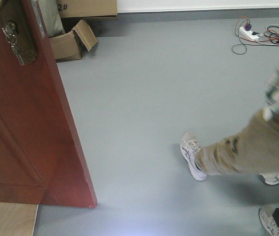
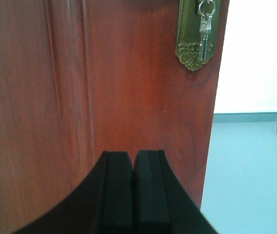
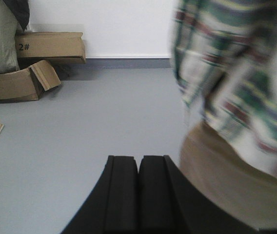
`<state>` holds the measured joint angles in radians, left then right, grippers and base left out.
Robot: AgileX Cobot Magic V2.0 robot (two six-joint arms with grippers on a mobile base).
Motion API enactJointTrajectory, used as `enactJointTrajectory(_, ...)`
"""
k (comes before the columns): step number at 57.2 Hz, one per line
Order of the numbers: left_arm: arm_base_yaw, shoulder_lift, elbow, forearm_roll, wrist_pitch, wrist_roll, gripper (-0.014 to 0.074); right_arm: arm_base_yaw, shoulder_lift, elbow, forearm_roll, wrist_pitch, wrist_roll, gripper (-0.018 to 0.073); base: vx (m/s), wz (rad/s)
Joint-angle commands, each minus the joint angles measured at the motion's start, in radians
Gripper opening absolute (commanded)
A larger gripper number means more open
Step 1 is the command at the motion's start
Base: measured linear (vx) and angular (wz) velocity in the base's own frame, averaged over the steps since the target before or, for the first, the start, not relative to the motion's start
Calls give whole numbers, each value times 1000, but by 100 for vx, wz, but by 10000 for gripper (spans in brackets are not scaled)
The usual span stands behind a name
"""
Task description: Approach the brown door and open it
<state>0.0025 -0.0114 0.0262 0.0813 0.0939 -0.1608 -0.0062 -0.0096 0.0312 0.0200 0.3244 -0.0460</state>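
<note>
brown door (image 1: 21, 123), left gripper (image 2: 133, 190) closed

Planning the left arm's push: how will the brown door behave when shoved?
The brown door looks like solid panelled wood, so probably heavy, stiff, swinging slowly. Its glossy face may let the shut left gripper slide. The keys would likely jingle.

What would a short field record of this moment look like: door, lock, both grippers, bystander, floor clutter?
door: reddish-brown panelled wooden door, free edge standing out over the grey floor
lock: brass lock plate with keys hanging from it
left gripper: shut, empty, facing the door panel below the lock plate
right gripper: shut, empty, pointing at open floor
bystander: person in plaid shirt and khaki trousers, blurred, close on the right
clutter: open cardboard boxes by the wall; white power strip with cables
</note>
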Motion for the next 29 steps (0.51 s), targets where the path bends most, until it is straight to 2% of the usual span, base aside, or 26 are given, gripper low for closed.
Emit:
enactJointTrajectory(1,1,-14,-17,-5,-76,-12,-3,-1,-14,4,-7,-79,-6,0,0,0)
enactJointTrajectory(29,1,-14,-17,-5,-76,-12,-3,-1,-14,4,-7,-79,-6,0,0,0)
